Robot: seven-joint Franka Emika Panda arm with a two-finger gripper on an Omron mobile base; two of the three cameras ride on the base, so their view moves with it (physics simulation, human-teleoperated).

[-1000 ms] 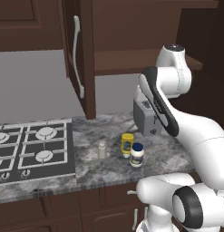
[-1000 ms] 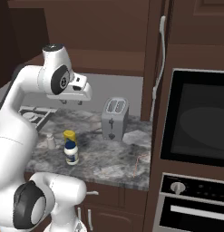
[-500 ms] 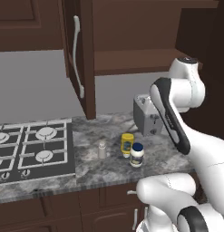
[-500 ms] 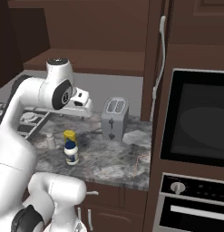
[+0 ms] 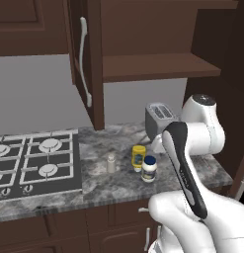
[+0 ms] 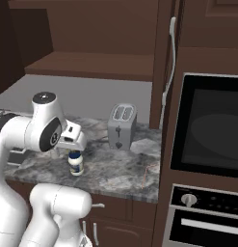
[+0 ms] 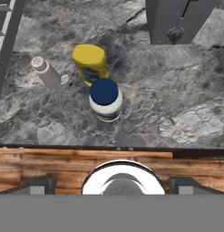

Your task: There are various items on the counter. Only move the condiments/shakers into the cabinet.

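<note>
On the speckled counter stand three condiments: a white jar with a dark blue lid, a slim yellow squeeze bottle just behind it, and a small pale grey shaker to their left. The grey toaster sits farther back. My gripper hangs above the counter's front edge, over and short of the jar, open and holding nothing. The wall cabinet's door is open, showing a bare shelf.
A black stovetop with white grates lies left of the condiments. A built-in oven fills the tall unit on the right. Brown base cabinet fronts run under the counter edge. My own folded arm blocks the counter's right part.
The arm has folded down; the hand dropped from shelf height toward the counter and now hovers just above the blue-lidded jar. The containers and toaster have not moved.
</note>
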